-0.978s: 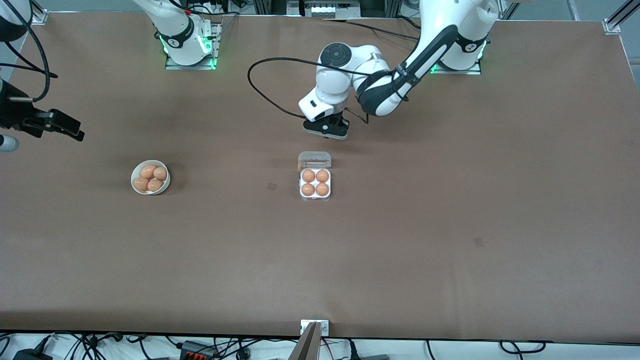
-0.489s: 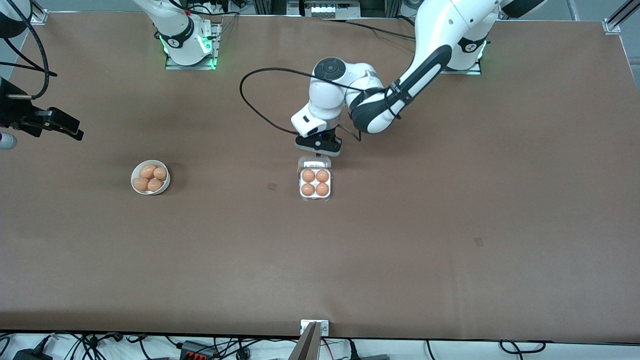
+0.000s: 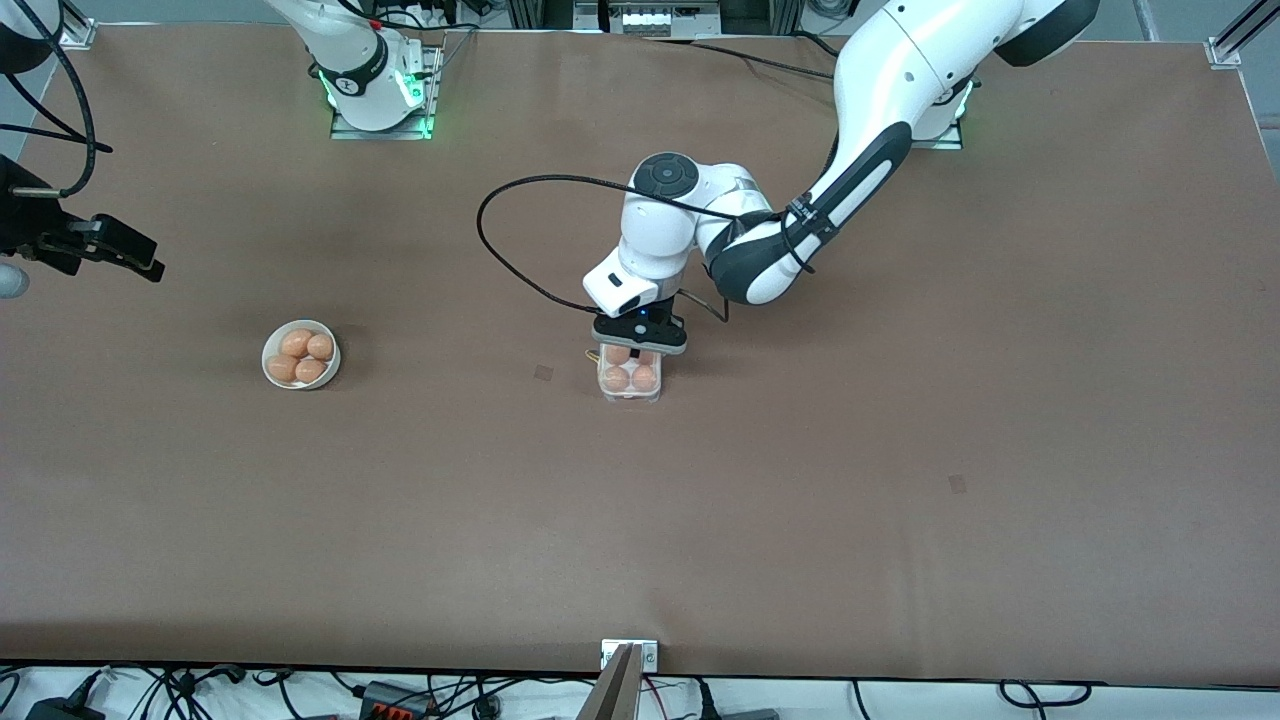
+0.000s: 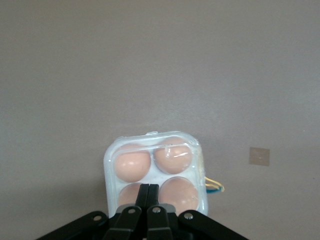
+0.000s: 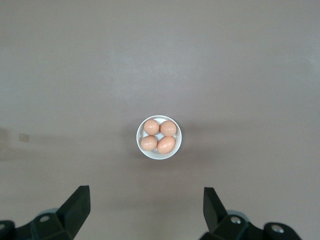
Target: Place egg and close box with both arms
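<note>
The clear plastic box sits mid-table with several brown eggs in its cells. In the left wrist view the transparent lid lies down over the eggs and the box. My left gripper is shut, and its fingertips rest on the lid over the box's half farther from the front camera, as the left wrist view shows. My right gripper is open and empty, held high toward the right arm's end of the table; it also shows in the right wrist view.
A round white bowl with several eggs stands toward the right arm's end of the table, below my right gripper in the right wrist view. A black cable loops off the left wrist. Small yellow and blue wires lie beside the box.
My left gripper moved level toward the front camera onto the box. The lid, standing open a second ago, now lies over the eggs. The right arm has barely moved.
</note>
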You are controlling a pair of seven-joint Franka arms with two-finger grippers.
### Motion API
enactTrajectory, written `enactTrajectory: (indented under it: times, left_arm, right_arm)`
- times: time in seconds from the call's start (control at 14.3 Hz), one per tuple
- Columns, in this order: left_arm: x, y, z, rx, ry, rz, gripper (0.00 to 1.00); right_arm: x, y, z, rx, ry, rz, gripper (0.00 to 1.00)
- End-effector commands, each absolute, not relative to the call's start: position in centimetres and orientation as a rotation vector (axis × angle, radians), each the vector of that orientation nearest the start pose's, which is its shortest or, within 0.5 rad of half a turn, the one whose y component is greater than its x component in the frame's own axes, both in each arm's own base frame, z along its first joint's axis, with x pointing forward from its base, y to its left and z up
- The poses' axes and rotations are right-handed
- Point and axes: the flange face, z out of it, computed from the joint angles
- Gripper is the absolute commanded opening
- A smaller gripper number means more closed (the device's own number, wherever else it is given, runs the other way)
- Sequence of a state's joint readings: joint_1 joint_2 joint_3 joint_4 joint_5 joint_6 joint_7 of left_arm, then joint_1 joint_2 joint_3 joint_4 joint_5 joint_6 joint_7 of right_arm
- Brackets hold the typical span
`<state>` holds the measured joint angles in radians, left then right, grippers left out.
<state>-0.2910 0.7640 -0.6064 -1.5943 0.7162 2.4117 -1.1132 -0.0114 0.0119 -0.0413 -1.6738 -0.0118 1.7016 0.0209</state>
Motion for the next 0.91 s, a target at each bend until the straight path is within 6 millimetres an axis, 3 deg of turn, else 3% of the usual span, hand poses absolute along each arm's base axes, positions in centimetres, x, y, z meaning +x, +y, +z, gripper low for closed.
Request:
enactTrajectory:
  times: [0.0, 0.28, 0.56, 0.84]
  left_arm:
    - [50.5, -50.0, 29.6, -3.141, 0.158, -0.42, 0.01]
    - [50.1, -47.8, 34.4, -3.017, 0.297, -0.254, 0.01]
    - [49.9, -43.2, 39.3, -2.851, 0.517, 0.055, 0.01]
    - [48.2, -41.3, 40.6, -2.649, 0.611, 0.282, 0.07]
  right_arm:
    - [56.0, -2.8, 58.7, -3.163, 0.078, -0.041, 1.0]
    - [56.0, -2.4, 58.7, -3.164, 0.066, -0.041, 1.0]
    - [55.5, -2.4, 58.6, -3.162, 0.067, 0.005, 1.0]
    - [55.6, -2.1, 58.5, -3.171, 0.044, 0.001, 1.0]
